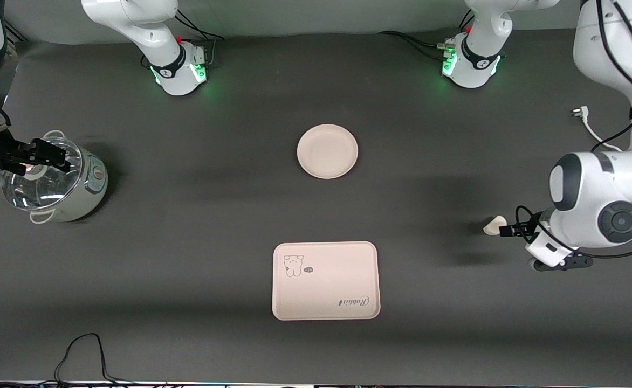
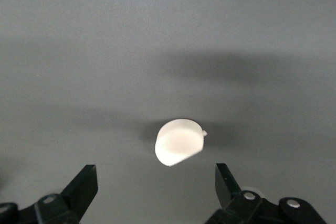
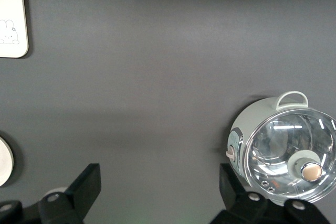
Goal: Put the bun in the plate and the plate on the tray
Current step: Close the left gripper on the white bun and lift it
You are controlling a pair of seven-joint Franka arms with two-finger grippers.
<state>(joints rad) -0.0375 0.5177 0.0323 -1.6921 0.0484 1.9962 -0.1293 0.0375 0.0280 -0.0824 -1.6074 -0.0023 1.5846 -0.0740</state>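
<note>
Toward the left arm's end of the table from the tray (image 1: pixel 325 281), the bun (image 1: pixel 494 225) lay on the dark mat just beside the left gripper (image 1: pixel 513 230), fingers spread wide, while the plate (image 1: pixel 327 151) sat farther from the front camera than the tray and the right gripper (image 1: pixel 52 156) hung wide open over a glass-lidded pot (image 1: pixel 57 180).

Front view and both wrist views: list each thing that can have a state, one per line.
bun: on the table, not gripped, at the left arm's end.
plate: empty, on the table, not on the tray.
tray: empty, nearer the front camera than the plate.
pot: glass lid on.
left claw: open, beside the bun.
right claw: open, over the pot.
</note>
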